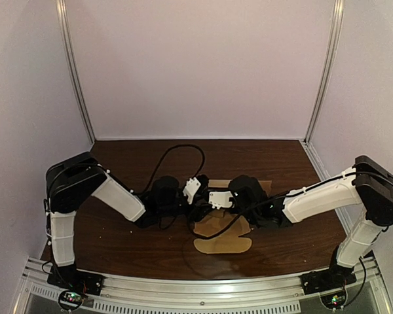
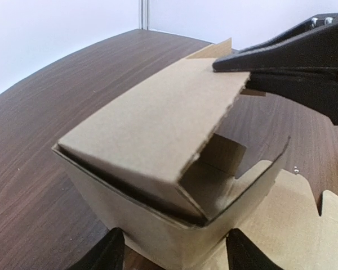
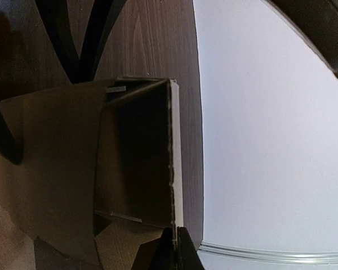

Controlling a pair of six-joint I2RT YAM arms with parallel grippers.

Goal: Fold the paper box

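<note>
**Subject.** The box is standing partly formed at the centre of the table, open side up. Its lid flap is lying tilted over the opening and is not yet seated. A flat, rounded panel is spreading out from the box toward 6 o'clock in the overhead view.

**Governing relation.** In the left wrist view the flap is hinging along its 9 o'clock side, and its free edge is rising toward 2 o'clock. The right pincer is clenching on that free edge, at its far corner. The right wrist view is showing the same edge end-on, running 12 to 6 o'clock and entering the closed fingertips at 6 o'clock. Judgement: closing calls for that edge to be carried down into the opening. The right arm is the one placed to do it.

**Left pincer.** The left pincer is released, with its fingers spread at 7 and 5 o'clock astride the near wall of the box. In the overhead view it is lying at the box's 9 o'clock, with the right pincer at 3 o'clock.

**Not established.**
- From overhead, both pincers are covering most of the box.
- Contact between the left fingers and the wall cannot be confirmed.
- The interior is showing too dark in the right wrist view to trace any tuck slot.
</note>
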